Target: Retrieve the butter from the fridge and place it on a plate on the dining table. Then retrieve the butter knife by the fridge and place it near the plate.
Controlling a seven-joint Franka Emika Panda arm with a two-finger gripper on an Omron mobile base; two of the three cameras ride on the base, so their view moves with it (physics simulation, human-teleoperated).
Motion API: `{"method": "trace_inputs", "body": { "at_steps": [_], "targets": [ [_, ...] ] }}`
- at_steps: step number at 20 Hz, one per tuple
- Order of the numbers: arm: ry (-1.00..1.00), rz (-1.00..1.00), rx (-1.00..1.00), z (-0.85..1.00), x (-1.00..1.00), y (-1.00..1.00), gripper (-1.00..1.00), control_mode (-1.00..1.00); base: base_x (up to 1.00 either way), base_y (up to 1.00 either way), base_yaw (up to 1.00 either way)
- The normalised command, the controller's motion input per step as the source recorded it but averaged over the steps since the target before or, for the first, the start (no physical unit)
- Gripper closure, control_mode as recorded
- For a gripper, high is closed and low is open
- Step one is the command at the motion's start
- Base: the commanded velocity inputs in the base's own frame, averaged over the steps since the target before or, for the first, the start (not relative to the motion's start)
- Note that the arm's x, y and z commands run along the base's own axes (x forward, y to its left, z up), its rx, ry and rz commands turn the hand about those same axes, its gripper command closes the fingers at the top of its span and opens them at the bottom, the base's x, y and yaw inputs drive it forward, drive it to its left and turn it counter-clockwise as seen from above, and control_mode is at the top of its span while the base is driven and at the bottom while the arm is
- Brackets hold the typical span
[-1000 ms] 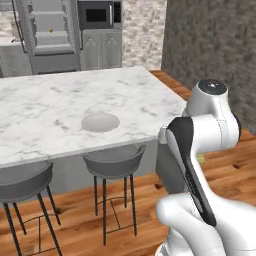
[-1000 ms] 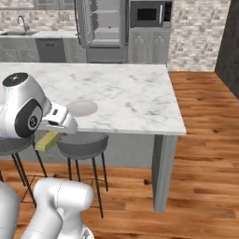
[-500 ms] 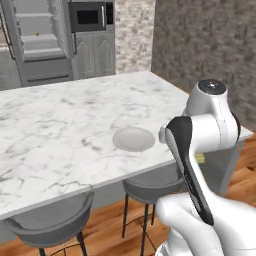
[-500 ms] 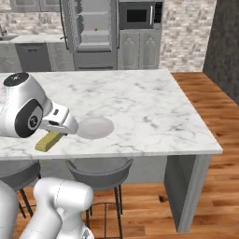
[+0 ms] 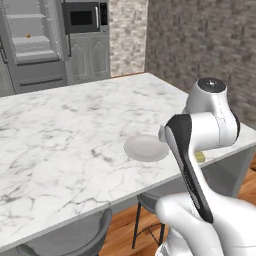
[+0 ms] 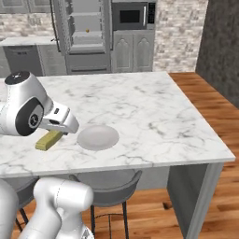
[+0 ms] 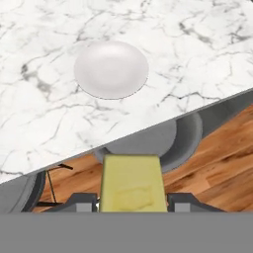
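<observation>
My gripper (image 7: pixel 131 203) is shut on the butter (image 7: pixel 131 183), a yellow stick that juts out between the fingertips. From the right base view the butter (image 6: pixel 49 140) hangs below the hand, over the near edge of the dining table (image 6: pixel 154 112), just left of the plate (image 6: pixel 97 137). The round light plate (image 7: pixel 111 69) lies bare on the marble ahead of the butter. In the left base view the plate (image 5: pixel 146 148) sits near the table's front edge and a sliver of butter (image 5: pixel 200 157) peeks past the arm. The fridge (image 6: pixel 84 32) stands open at the back. The butter knife is out of view.
Grey stools (image 6: pixel 107 179) are tucked under the table's near edge, one (image 7: pixel 148 143) right below the hand. A small orange ball (image 5: pixel 28 35) rests on a fridge shelf. A built-in microwave (image 6: pixel 133 16) sits right of the fridge. Wooden floor (image 6: pixel 214 98) runs along the table's right side.
The base has driven closer to the table, so both base views shifted and the plate looms larger and nearer. The butter stays held in the same pose.
</observation>
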Motion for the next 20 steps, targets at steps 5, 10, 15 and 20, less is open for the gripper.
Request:
{"method": "trace_inputs", "body": {
  "at_steps": [5,10,15,20],
  "targets": [
    [0.0,-0.01,0.0,0.0,0.16,0.0,1.0,-1.0,0.55,0.02,-0.03],
    [0.0,-0.02,-0.01,0.0,0.98,0.0,1.0,-1.0,0.0,0.0,0.0],
    [0.0,-0.03,0.0,-0.11,1.0,0.0,1.0,-1.0,0.0,0.0,0.0],
    [-0.02,-0.07,0.0,-0.41,0.72,0.1,1.0,-1.0,0.0,0.0,0.0]
  ]
}}
